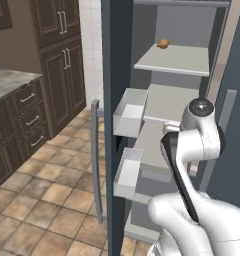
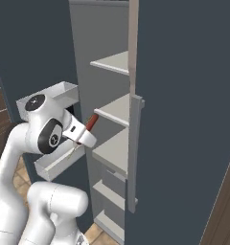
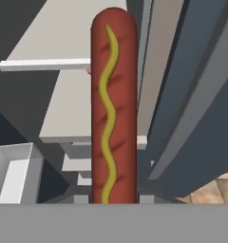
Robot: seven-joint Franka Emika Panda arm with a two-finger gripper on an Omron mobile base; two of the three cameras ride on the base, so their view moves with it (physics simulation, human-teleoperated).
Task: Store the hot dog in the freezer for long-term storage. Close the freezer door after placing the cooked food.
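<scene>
We are at the carry-in step: the hand (image 2: 88,130) is clamped on the slender reddish-brown hot dog (image 3: 113,109), a smooth straight cylinder with a rounded tip and a wavy yellow mustard line along its length. In the right base view the red tip of the hot dog projects from the hand just in front of the open compartment, level with the edge of a middle shelf and not yet over it. In the hand view the hot dog points along the hand toward the stacked shelves.

The tall narrow slate-blue freezer (image 1: 172,30) has matte grey interior walls and flat pale grey shelves (image 2: 113,150) with thin squared edges. A small tan roundish food item (image 1: 164,43) sits on an upper shelf. The tall slate-blue freezer door (image 1: 117,60) stands swung open, seen edge-on, carrying 2 white box-shaped bins (image 1: 129,112) on its inner face and a long vertical grey bar handle (image 1: 96,160) on its outer side. The plain slate-blue door (image 2: 189,110) beside the compartment is shut and has its own grey bar handle.

In our judgement, 2 steps are left: placing and closing. The next move calls for advancing the hand between the door bins and the shut door's handle until the hot dog is over a shelf, then lowering it before release. The round, smooth body may roll, so it should be released low. Clearance on both sides looks narrow.
</scene>
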